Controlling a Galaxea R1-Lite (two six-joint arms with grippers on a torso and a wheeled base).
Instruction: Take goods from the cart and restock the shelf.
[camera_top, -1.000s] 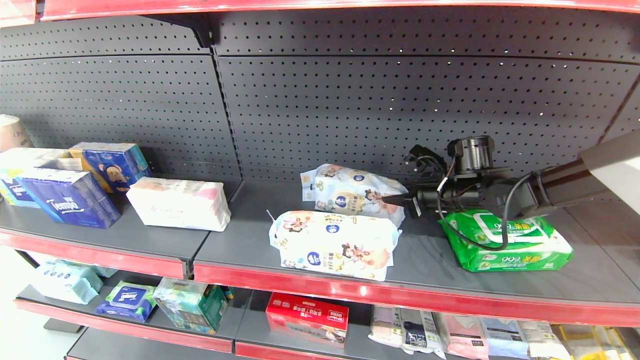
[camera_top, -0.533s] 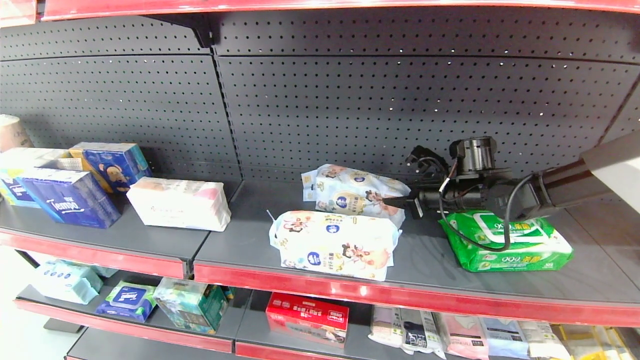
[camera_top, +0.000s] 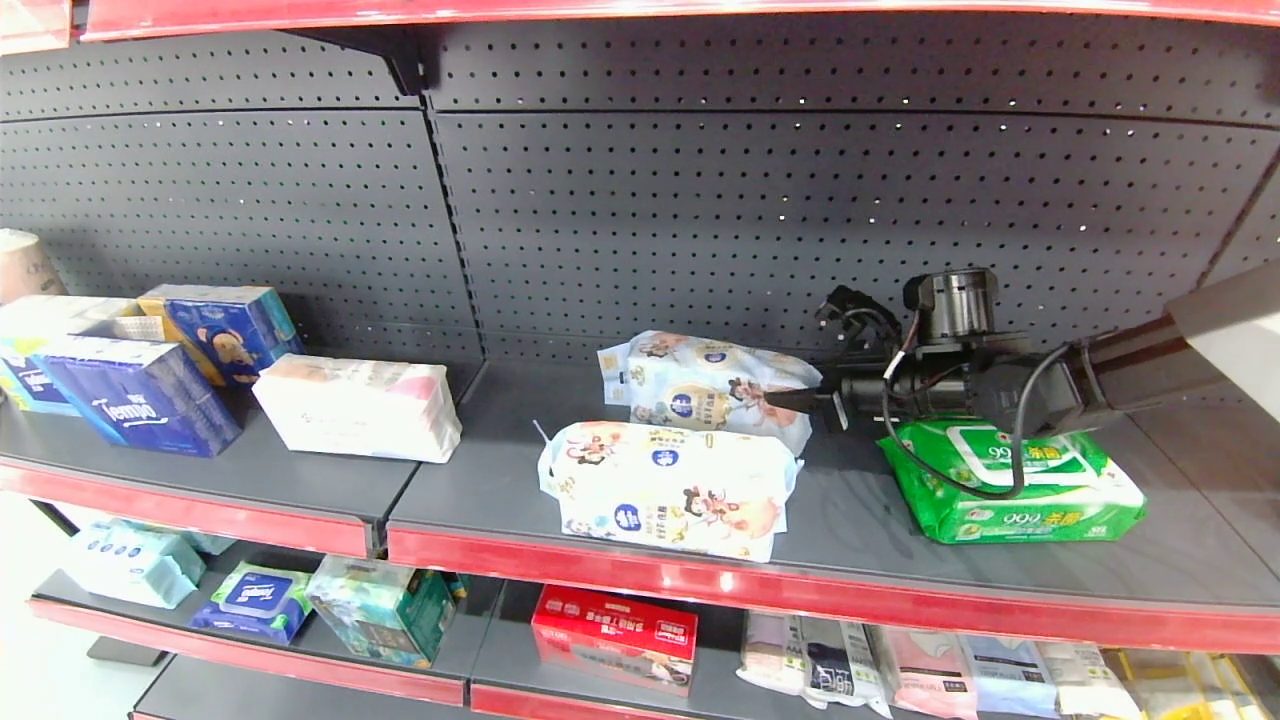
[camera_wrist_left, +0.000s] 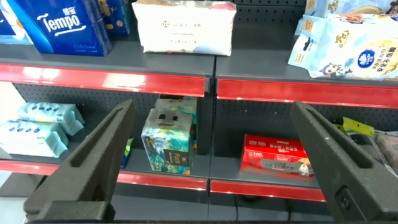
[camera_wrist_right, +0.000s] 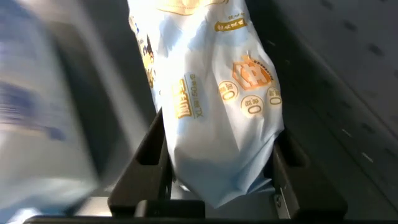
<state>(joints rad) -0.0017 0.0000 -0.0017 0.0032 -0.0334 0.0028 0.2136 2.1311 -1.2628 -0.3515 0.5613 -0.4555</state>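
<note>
A white-and-blue cartoon-print wipes pack (camera_top: 700, 385) lies at the back of the dark shelf board (camera_top: 850, 520), right of the middle. My right gripper (camera_top: 800, 400) comes in from the right and is shut on that pack's right end. In the right wrist view the pack (camera_wrist_right: 211, 106) sits pinched between the two black fingers (camera_wrist_right: 146, 162) of the right gripper (camera_wrist_right: 217, 165). A second pack of the same print (camera_top: 670, 490) lies in front, near the red edge. My left gripper (camera_wrist_left: 211, 109) is open with nothing in it, facing the lower shelves.
A green wipes pack (camera_top: 1010, 485) lies under my right arm. Left of the divider stand a white tissue pack (camera_top: 355, 405) and blue tissue boxes (camera_top: 140, 390). The perforated back wall (camera_top: 700, 220) is close behind. Lower shelves hold a red box (camera_wrist_left: 273, 155) and a teal box (camera_wrist_left: 168, 140).
My right gripper has hardly moved, still shut on the rear pack. Nothing else has moved.
</note>
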